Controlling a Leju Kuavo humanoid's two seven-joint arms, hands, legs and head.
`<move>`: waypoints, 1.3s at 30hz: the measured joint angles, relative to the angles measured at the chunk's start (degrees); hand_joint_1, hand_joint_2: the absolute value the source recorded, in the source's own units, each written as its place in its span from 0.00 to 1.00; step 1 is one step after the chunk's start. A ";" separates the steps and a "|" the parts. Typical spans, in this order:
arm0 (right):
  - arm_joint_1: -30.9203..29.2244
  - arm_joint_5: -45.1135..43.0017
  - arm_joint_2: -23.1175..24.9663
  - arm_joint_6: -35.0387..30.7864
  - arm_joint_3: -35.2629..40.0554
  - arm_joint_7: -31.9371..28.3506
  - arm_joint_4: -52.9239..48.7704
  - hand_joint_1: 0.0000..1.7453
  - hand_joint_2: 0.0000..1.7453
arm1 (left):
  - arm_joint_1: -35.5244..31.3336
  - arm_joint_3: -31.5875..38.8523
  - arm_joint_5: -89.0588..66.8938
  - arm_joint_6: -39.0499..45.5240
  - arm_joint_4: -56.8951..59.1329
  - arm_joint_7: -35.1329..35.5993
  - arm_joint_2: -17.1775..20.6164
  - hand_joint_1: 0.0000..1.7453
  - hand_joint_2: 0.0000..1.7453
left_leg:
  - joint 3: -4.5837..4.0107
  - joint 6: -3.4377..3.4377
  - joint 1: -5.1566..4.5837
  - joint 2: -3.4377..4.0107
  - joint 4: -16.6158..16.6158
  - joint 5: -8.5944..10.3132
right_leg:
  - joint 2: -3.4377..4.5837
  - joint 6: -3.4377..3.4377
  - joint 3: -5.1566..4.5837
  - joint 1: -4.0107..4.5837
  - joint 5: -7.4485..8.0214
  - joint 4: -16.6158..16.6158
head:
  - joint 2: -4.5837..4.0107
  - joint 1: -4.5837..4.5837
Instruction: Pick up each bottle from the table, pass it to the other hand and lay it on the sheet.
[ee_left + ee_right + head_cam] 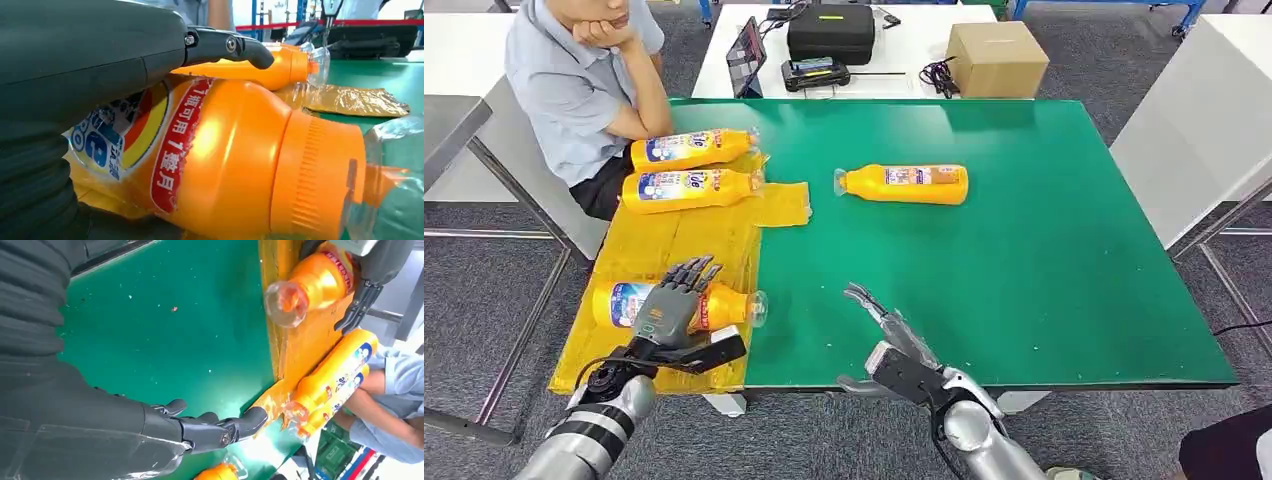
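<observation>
The left hand [670, 305] rested open on an orange plastic bottle [724, 305] lying on the yellow crinkled sheet [659, 245]: laying-down step. The right hand [894, 335] hovered open, empty. Next: draw the left hand away, then fetch the orange bottle on the green tabletop [906, 184].

A person [579, 85] in a grey shirt sat at the green table's [1044, 250] far left corner, chin on one hand. Beyond it, a white table [904, 80] carried a black case [830, 32], a tablet [746, 55], a dark device [815, 72], coiled cables [940, 75] and a cardboard box [997, 58].
</observation>
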 measured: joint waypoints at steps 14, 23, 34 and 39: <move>-0.43 0.02 0.00 0.07 -0.11 0.00 0.00 0.00 1.00 | -1.82 -0.02 2.25 -3.58 2.19 0.57 -0.55 0.00 1.00 | 0.12 0.05 -0.02 -0.13 -0.01 0.04 | -0.13 -0.01 0.16 -0.03 -0.01 0.00 | 0.00 0.02; -0.80 0.26 0.18 0.68 -0.39 0.00 0.31 0.00 1.00 | -1.63 -0.59 4.89 -3.86 2.51 -0.94 -1.18 0.00 1.00 | 0.11 0.05 -0.02 -0.14 0.00 0.04 | -0.14 0.00 0.16 -0.03 -0.01 0.00 | 0.00 0.00; 0.67 1.33 0.37 -1.36 -1.11 0.02 0.61 0.00 1.00 | 9.41 -3.91 3.26 9.94 -11.53 -0.28 -5.09 0.00 1.00 | -0.38 0.05 -0.04 0.01 0.04 0.03 | -0.08 0.03 -0.40 -0.03 0.02 -0.01 | 0.00 0.02; 1.33 1.81 0.48 -1.90 -1.35 0.09 0.61 0.00 1.00 | 13.26 -5.60 1.15 13.69 -19.35 -0.59 -6.62 0.00 1.00 | -0.57 0.05 -0.03 0.04 0.04 0.02 | -0.06 0.03 -0.61 -0.01 0.02 -0.01 | 0.00 0.02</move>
